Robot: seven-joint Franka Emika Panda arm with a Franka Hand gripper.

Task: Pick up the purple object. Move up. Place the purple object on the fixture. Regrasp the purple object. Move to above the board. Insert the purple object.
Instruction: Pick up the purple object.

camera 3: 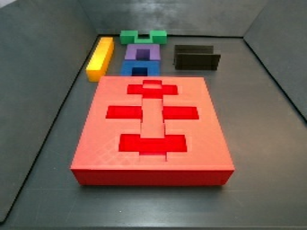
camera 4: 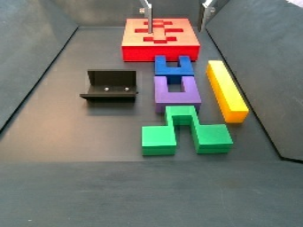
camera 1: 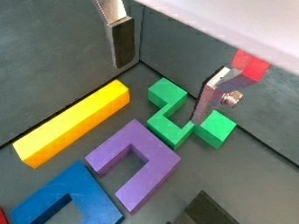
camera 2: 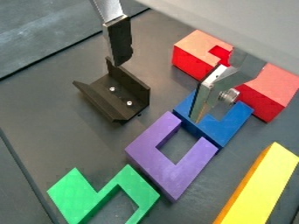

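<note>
The two-finger gripper (camera 2: 158,66) hangs above the pieces, silver fingers spread wide, gripping nothing. The small purple U-shaped plastic block (camera 4: 176,90) lies flat on the floor between the blue notched block (camera 4: 173,66) at 12 o'clock and the green block (camera 4: 182,129) at 6 o'clock, black fixture (camera 4: 112,87) at 9 o'clock

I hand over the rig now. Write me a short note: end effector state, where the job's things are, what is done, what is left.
End effector: open, empty, hovering above the pieces, fingers astride nothing.
Purple object: flat on the floor, between the blue block and the green block, untouched.
Fixture: empty, beside the purple object.
Board: recesses free.
Done: nothing yet.
Left: pick up, lift, place on fixture, regrasp, move above board, insert.
</note>
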